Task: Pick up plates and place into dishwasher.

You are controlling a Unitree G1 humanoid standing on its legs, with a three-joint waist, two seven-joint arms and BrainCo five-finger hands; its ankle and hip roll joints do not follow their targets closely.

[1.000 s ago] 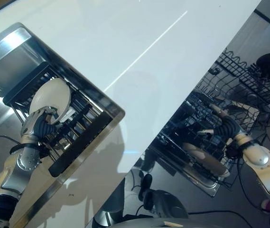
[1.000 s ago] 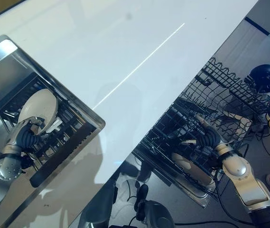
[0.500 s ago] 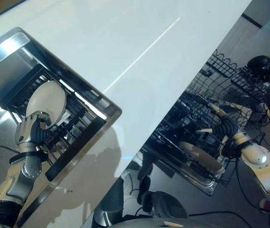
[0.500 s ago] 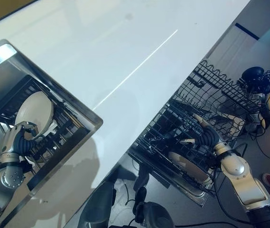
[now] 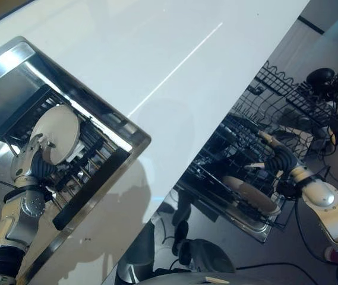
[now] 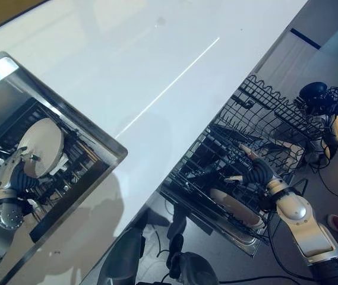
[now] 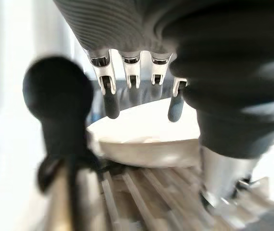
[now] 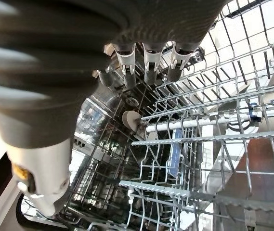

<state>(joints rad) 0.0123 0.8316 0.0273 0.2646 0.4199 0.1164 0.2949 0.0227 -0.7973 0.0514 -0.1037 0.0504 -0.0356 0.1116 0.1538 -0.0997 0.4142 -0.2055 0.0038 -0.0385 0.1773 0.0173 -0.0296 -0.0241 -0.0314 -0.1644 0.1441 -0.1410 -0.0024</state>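
Meanwhile the left hand [image 5: 33, 159] curls round the lower rim of an upright plate [image 5: 54, 133] in the sink's drying rack [image 5: 88, 193], while the right hand [image 5: 274, 159], fingers loose and empty, hovers over the dishwasher rack [image 5: 258, 127] beyond the worktop [image 5: 174, 53] edge, beside a plate lying there [image 5: 250, 195].

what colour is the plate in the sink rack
Plain cream-white, no pattern. The plate shows best in the left eye view, standing in the rack.

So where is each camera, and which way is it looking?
Left and right eye views: on the head, looking down at the counter, sink rack and dishwasher rack; both arms show.
Left wrist view: along the left hand, curled on a white plate.
Right wrist view: along the right hand into the rack wires.
Shared: eye and left wrist views show that plate.
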